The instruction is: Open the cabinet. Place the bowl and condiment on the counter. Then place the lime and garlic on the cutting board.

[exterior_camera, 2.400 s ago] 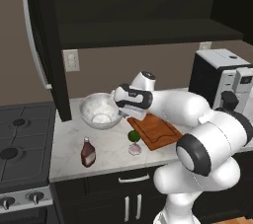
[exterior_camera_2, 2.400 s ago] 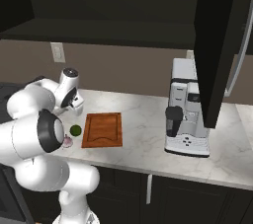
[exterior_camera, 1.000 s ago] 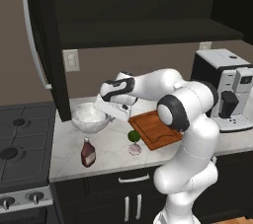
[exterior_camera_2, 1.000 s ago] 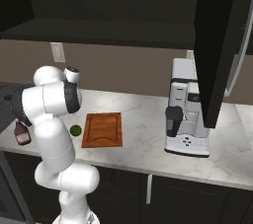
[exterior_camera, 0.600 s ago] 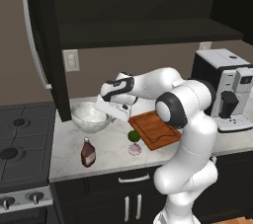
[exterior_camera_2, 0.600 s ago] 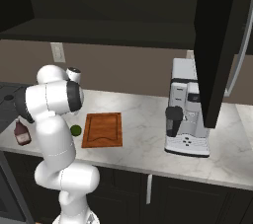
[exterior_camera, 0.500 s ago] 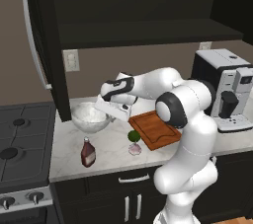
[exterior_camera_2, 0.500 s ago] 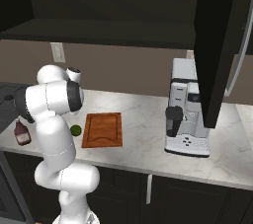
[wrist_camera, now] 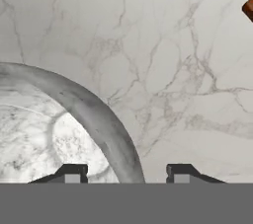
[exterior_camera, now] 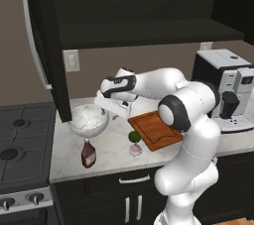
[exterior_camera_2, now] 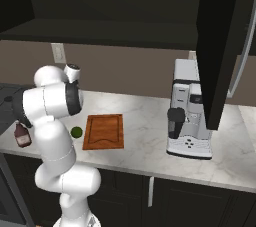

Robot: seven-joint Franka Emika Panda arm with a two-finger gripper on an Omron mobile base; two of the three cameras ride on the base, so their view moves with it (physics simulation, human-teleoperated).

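Observation:
The white marbled bowl [exterior_camera: 88, 119] sits on the marble counter [exterior_camera: 111, 157], just right of the open cabinet door [exterior_camera: 45, 45]. My gripper [exterior_camera: 103, 106] is at the bowl's right rim. In the hand view the bowl rim [wrist_camera: 97, 114] runs between my gripper's [wrist_camera: 126, 173] fingers, which stand open with a gap on each side. The dark-red condiment bottle [exterior_camera: 88, 153] stands in front of the bowl. The lime [exterior_camera: 134, 136] and the garlic [exterior_camera: 135, 149] lie on the counter left of the cutting board [exterior_camera: 156, 130]. The board [exterior_camera_2: 104, 131], lime [exterior_camera_2: 76, 132] and condiment [exterior_camera_2: 21, 135] also appear in the right base view.
A coffee machine [exterior_camera: 225, 90] stands at the right end of the counter. The black gas stove [exterior_camera: 20, 142] is to the left of the counter. The cabinet's right door [exterior_camera_2: 220, 46] hangs open above the coffee machine [exterior_camera_2: 192, 116].
My gripper's fingers have spread apart and let go of the bowl's rim. The bowl stays where it was set down, left of its place in the oldest frame.

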